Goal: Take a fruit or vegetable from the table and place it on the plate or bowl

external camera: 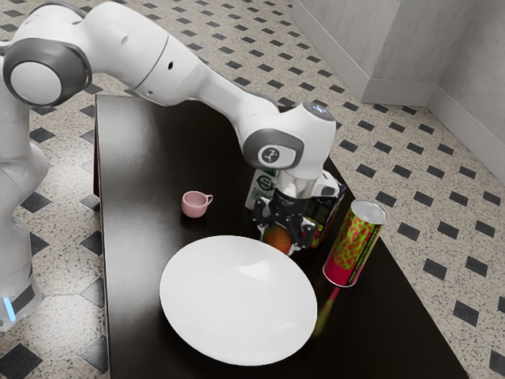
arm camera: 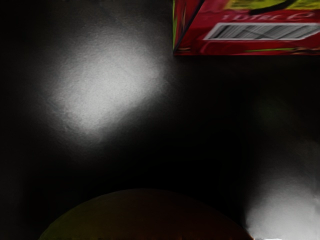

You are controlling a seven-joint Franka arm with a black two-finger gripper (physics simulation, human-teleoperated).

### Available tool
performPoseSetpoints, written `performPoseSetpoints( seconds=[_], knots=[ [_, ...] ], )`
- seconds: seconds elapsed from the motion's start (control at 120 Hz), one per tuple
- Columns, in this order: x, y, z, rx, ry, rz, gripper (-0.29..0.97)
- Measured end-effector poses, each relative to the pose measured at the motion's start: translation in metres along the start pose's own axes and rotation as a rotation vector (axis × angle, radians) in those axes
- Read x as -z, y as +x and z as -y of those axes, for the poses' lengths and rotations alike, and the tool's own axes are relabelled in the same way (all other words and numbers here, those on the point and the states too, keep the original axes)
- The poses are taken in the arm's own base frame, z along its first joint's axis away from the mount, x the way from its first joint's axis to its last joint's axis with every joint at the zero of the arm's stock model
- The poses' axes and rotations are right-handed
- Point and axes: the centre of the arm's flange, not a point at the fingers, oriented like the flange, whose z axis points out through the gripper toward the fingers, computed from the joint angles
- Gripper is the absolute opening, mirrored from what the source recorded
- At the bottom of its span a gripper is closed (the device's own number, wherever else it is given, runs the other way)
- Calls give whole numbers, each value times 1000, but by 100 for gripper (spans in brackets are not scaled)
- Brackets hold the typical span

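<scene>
Closest to the exterior camera lies the white plate point(external camera: 229, 312), the largest item on the dark table point(external camera: 134, 174) and currently bare. Beyond its far rim, in descending size, we find a tall red-and-yellow snack tube point(external camera: 353, 241) at the exterior view's right, a white-and-green carton point(external camera: 259, 188) behind the arm's hand, a red box point(external camera: 330, 207) beside that carton, a round orange-red fruit point(external camera: 277, 238), and a small pink cup point(external camera: 194, 204) standing apart at the exterior view's left.

The claw point(external camera: 280, 233) sits directly over the fruit, which lies just beside the plate's far-right rim. We cannot tell whether the claw has clamped the fruit or merely straddles it.

The fruit looks roughly round, so we read no long axis. From the claw, the plate's centre lies nearer and toward the exterior view's left; we judge a short carry that way sufficient.

The wrist view adds the fruit's yellow-green flank beneath the hand and a barcode on the box. The exterior view alone supplies the plate, tube and cup.
</scene>
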Motion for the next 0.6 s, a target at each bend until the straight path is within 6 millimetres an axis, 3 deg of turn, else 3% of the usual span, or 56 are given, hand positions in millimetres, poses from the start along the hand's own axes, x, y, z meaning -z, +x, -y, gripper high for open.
performPoseSetpoints(
  seconds=[0.183,0.317,0.5,0.6],
  knots=[
    [20,-2,-3,-9,-27,-18,36],
    [48,-11,-4,-32,-62,-36,36],
    [92,-37,-3,-88,-99,-57,37],
    [107,-66,-8,-146,-99,-43,37]
  ],
)
